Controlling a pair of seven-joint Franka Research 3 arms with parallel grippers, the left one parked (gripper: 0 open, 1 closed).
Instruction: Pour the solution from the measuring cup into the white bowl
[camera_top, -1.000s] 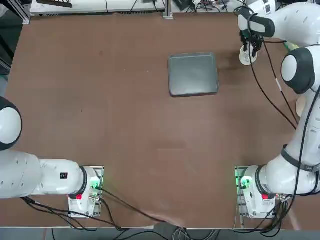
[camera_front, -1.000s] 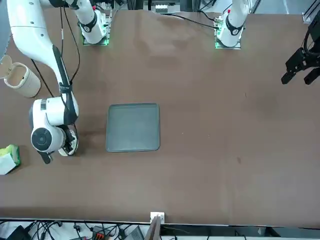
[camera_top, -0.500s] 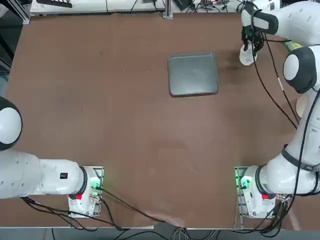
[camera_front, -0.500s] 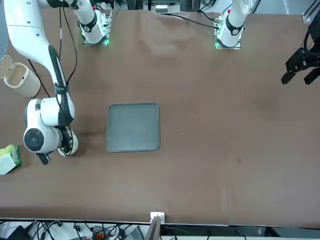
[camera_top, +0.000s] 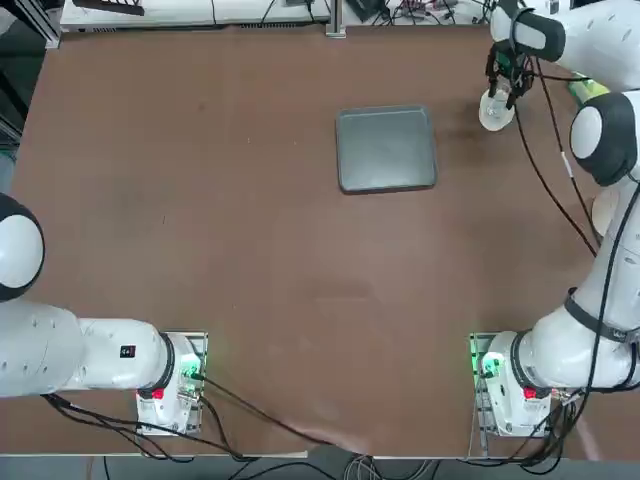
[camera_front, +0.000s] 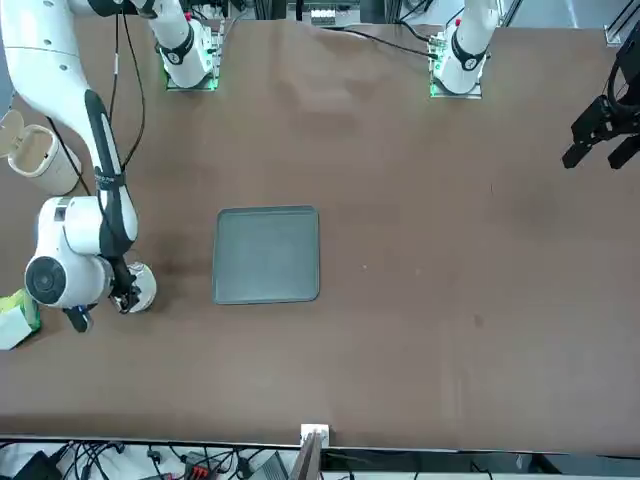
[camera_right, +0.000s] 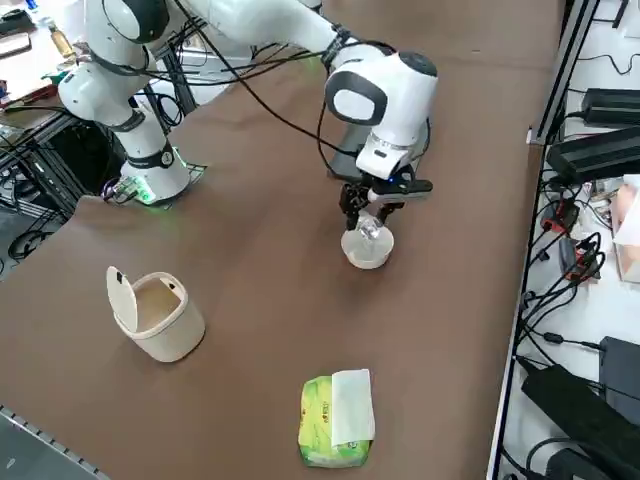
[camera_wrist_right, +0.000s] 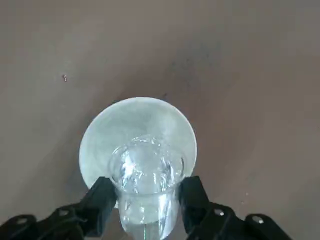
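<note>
My right gripper (camera_wrist_right: 147, 200) is shut on the measuring cup (camera_wrist_right: 146, 185), a tiny clear cup with a glinting rim, held between the two black fingers (camera_wrist_right: 102, 197). The cup hangs just above the white bowl (camera_wrist_right: 137, 137), whose pale inside shows under it. In the right side view the gripper (camera_right: 370, 205) stands over the white bowl (camera_right: 367, 250) with the measuring cup (camera_right: 369, 228) at its rim. From overhead, the bowl (camera_top: 496, 112) lies at the far right of the table under the gripper (camera_top: 505, 82). Facing the robot, the bowl (camera_front: 140, 287) sits beside the wrist (camera_front: 70, 265).
A grey tray (camera_top: 387, 148) lies toward the table's middle from the bowl. A large cream vessel with an open lid and a green-yellow packet (camera_right: 335, 420) stand by the table's right edge. Cables trail along the right arm.
The right wrist has tilted a little while keeping its grip on the cup, so more of the white bowl shows from overhead.
</note>
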